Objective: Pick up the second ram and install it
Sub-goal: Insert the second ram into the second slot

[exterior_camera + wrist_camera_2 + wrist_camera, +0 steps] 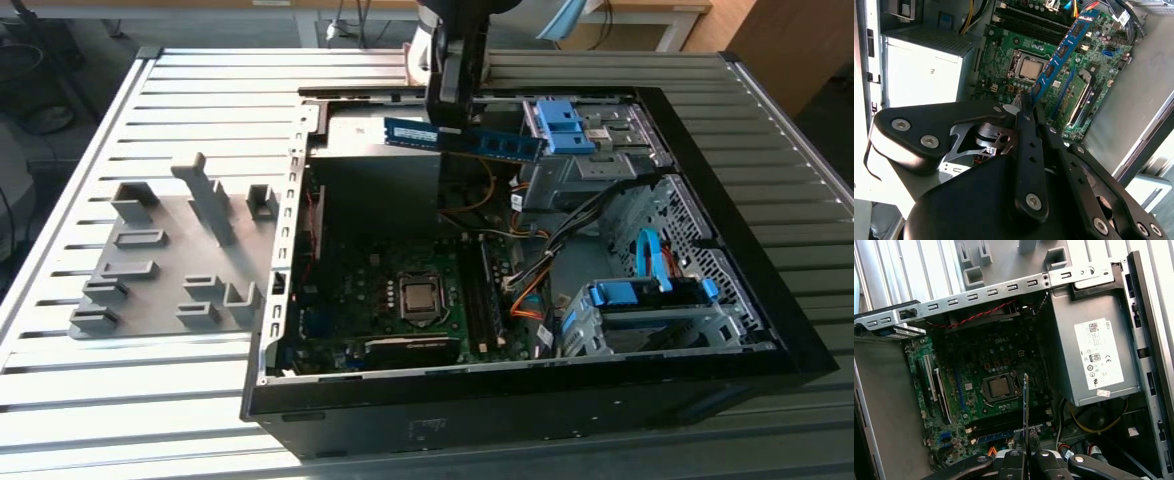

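– On the slatted table (200,90) the open PC case (534,410) lies on its side, so the motherboard (974,365) faces up and everything's reachable from above. The grey holder block (147,290) sits just beside the case, on the exterior view's left, and its slots look bare to me.

– Yeah. Where's the second ram (501,143) though?

– In the air, up by the far end of the case near the power supply (1094,340), well clear of the board. The gripper (451,110) is pinched narrow on its two flat faces, roughly mid-length along the top edge. I'd guess that's so the contact edge hangs free underneath, pointing at the board.

– Makes sense. In the first wrist view the stick is dead edge-on, just a thin line next to the CPU (999,388). Can you tell which slot is free?

– Not really tbh. The memory slots (1004,421) are dark, and the stick plus the fingers cover part of them. In the second wrist view the arm's own body blocks the near half of the case too.
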`<action>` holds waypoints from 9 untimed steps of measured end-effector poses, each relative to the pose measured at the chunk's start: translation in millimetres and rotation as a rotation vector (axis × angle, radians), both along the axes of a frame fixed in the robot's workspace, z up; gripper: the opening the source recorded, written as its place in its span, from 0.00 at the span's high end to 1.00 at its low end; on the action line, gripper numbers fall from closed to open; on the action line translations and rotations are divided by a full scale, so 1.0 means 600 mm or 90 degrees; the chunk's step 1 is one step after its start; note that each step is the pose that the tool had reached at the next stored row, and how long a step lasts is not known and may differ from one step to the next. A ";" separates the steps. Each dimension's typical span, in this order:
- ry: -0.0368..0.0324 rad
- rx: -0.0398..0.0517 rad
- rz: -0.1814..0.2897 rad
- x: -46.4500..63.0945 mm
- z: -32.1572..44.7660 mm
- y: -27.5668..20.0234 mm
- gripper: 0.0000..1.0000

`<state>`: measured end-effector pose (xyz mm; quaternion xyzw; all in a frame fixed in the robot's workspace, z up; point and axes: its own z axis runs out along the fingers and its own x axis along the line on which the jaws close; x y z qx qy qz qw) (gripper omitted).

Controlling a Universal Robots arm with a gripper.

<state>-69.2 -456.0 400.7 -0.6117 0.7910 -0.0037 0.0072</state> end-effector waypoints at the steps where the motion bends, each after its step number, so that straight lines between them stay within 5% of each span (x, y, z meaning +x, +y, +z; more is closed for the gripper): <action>1: 0.0000 0.0000 -0.002 0.000 0.000 0.0000 0.86; 9: 0.0000 0.0000 -0.034 0.000 0.000 0.0000 0.86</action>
